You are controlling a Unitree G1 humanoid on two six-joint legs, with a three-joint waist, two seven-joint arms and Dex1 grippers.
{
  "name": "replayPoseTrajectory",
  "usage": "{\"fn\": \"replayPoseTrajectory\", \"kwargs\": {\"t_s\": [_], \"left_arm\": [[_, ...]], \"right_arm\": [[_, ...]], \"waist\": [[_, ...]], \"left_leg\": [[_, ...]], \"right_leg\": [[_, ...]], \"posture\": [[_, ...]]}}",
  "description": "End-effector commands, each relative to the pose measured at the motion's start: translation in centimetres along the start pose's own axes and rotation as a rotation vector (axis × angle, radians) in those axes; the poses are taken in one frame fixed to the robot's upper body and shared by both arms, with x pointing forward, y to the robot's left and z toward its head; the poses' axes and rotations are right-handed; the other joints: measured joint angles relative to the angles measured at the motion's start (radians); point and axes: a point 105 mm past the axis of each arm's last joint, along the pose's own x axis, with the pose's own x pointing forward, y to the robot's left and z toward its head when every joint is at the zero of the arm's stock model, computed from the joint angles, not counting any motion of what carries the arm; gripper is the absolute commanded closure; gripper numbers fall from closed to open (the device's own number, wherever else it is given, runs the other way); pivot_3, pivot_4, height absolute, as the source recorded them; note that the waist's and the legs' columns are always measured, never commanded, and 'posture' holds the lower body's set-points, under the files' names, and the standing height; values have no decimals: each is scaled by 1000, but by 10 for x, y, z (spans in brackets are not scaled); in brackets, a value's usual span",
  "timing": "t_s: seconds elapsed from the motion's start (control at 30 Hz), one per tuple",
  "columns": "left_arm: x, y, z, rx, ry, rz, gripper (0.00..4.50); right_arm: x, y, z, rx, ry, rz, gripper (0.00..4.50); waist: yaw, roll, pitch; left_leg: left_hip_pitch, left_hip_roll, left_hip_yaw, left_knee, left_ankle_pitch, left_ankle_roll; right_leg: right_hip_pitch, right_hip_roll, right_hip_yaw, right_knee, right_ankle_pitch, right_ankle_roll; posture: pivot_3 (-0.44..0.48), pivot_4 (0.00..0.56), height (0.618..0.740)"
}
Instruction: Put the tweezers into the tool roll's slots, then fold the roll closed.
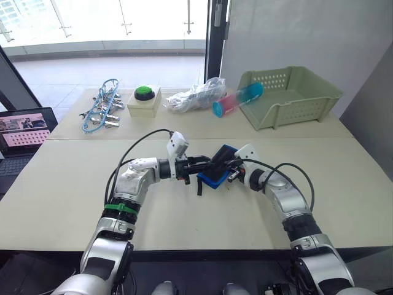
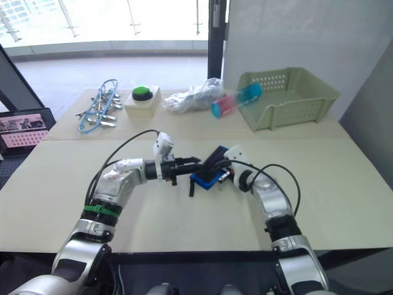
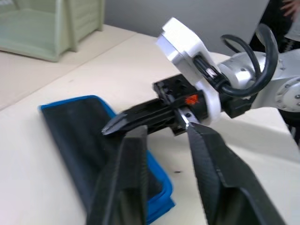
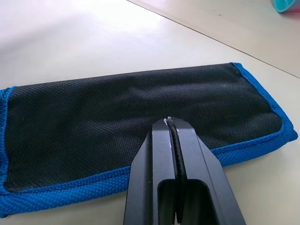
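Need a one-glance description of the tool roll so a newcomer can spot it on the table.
On the beige table, look in the near middle, where the left gripper and right gripper meet. The tool roll sits between them: a folded flat black fabric pouch edged in bright blue. Nothing else nearby is black cloth with blue trim; the green basket stands at the far right.

I stood at a pale beige table [image 1: 73,203] made of two tops joined by a seam. Beyond it, daylight poured through floor-length windows [image 1: 110,24] with a dark frame; a grey wall [image 1: 295,31] rose beside them.
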Motion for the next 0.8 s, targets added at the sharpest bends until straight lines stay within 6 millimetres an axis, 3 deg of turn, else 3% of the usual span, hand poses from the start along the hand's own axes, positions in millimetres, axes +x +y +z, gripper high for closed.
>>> {"fn": "replayPoseTrajectory", "kwargs": {"t_s": [0.03,0.17,0.47,0.53,0.6,0.8], "left_arm": [[12,-1,-12,15,36,19,4463],[22,9,-43,34,172,114,4463],[17,5,-64,-27,223,139,4463],[16,4,-63,-32,217,142,4463],[15,3,-65,-32,222,147,4463],[13,2,-66,-36,230,164,4463]], "right_arm": [[-4,3,-29,50,87,3,4500],[-6,7,-12,-9,-5,50,4500],[-20,-10,57,-20,-337,17,4500],[-17,-10,63,-18,-364,14,4500],[-10,-6,59,5,-346,30,4500],[13,3,4,97,-130,43,4500]], "waist": [[0,0,0],[1,0,0],[-2,0,0],[-3,0,0],[-4,0,0],[1,0,0]], "left_leg": [[0,0,0,0,0,0],[0,-1,0,0,0,0],[-3,0,1,0,0,0],[-3,0,0,-1,0,0],[-3,1,0,-1,0,0],[-2,0,0,-1,0,0]], "right_leg": [[0,0,0,0,0,0],[0,0,0,-1,0,0],[-3,0,0,0,0,0],[-3,0,0,-1,0,0],[-3,0,0,-1,0,0],[-3,0,0,0,0,0]], "posture": [[0,150,740],[0,150,740],[0,150,740],[0,150,740],[0,150,740],[0,150,740]]}}
